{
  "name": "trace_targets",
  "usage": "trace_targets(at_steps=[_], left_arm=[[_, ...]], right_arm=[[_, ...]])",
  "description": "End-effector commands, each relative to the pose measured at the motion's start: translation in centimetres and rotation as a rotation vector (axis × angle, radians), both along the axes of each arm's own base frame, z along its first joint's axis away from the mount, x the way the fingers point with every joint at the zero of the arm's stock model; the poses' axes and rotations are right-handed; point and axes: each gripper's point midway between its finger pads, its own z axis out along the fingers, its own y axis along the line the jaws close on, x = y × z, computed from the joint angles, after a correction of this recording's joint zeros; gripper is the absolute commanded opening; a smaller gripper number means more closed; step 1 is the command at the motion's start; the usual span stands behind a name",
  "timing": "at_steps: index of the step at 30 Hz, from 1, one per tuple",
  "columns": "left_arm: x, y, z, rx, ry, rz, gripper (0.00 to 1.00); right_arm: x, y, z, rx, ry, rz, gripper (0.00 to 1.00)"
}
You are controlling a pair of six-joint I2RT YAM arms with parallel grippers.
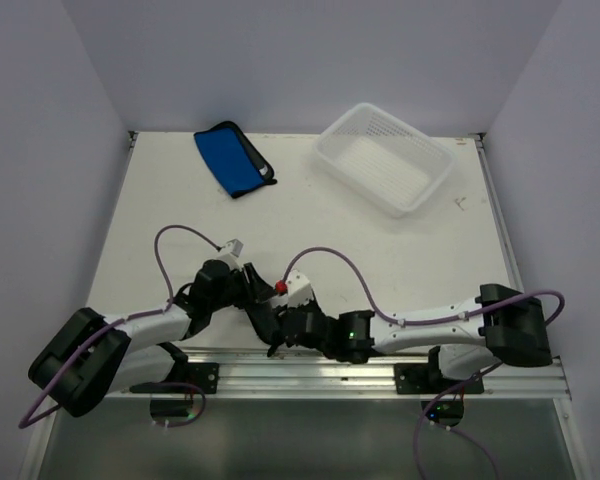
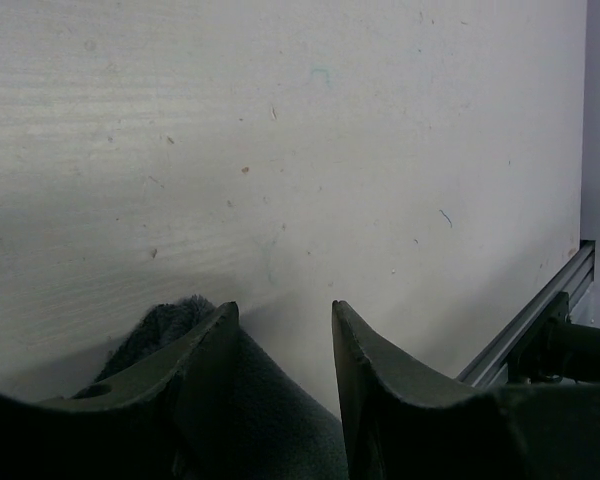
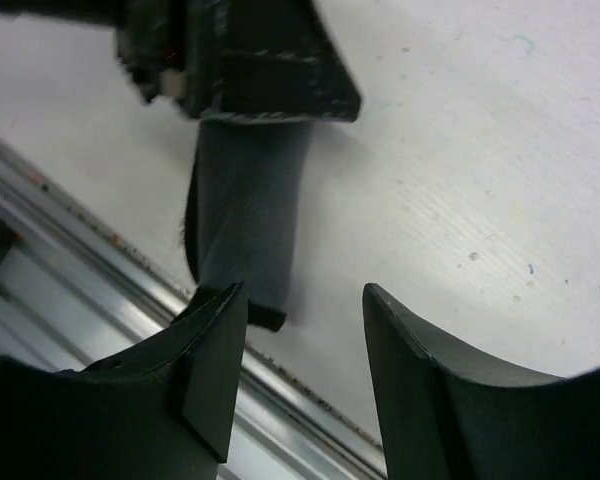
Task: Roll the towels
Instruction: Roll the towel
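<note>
A dark towel roll [image 3: 250, 210] lies on the table beside the near rail; its colour reads only as dark grey with a black edge. My left gripper [image 2: 282, 305] sits over its far end with jaws apart. The cloth [image 2: 270, 410] runs under the left finger and across the gap, and bare table shows between the tips. My right gripper [image 3: 303, 290] stands open just short of the roll's near end, holding nothing. In the top view both grippers meet at the table's front, left [image 1: 248, 290] and right [image 1: 278, 325], hiding most of the roll. The blue towel [image 1: 230, 158] lies at the back left.
A white perforated basket [image 1: 385, 158] stands at the back right, tilted to the table's edges. The aluminium rail [image 3: 280, 400] runs along the near edge, right in front of the roll. Walls close the table's left, back and right sides.
</note>
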Motion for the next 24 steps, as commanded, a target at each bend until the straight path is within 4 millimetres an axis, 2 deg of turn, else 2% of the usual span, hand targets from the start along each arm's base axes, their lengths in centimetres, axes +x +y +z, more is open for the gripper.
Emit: trace_targets(at_steps=[1, 4, 5, 6, 7, 8, 13, 17, 24], left_arm=[[-1.7, 2.3, -3.6, 0.102, 0.098, 0.043, 0.48], [-1.8, 2.3, -3.7, 0.103, 0.104, 0.045, 0.48], [-1.9, 2.4, -3.7, 0.102, 0.105, 0.046, 0.48], [-1.9, 2.4, -3.7, 0.101, 0.102, 0.046, 0.48], [-1.9, 2.4, -3.7, 0.101, 0.102, 0.046, 0.48], [-1.8, 2.3, -3.6, 0.099, 0.101, 0.044, 0.48], [-1.9, 2.3, -3.4, 0.094, 0.101, 0.041, 0.48], [-2.0, 2.3, -3.4, 0.100, 0.103, 0.035, 0.48], [-2.0, 2.2, -3.2, 0.089, 0.099, 0.036, 0.48]], right_arm=[[0.6, 2.7, 2.8, 0.295, 0.159, -0.027, 0.55], [2.7, 2.1, 2.5, 0.364, 0.218, -0.105, 0.56], [2.4, 1.9, 1.4, 0.365, 0.266, -0.095, 0.56], [3.4, 1.6, 0.8, 0.380, 0.290, -0.120, 0.56], [3.5, 2.3, 1.0, 0.425, 0.320, -0.109, 0.56], [3.4, 2.3, -0.3, 0.414, 0.346, -0.110, 0.56], [2.8, 4.1, -1.5, 0.429, 0.416, -0.067, 0.56], [3.0, 4.9, -2.0, 0.447, 0.437, -0.070, 0.56], [2.7, 5.3, -4.2, 0.417, 0.476, -0.076, 0.56]])
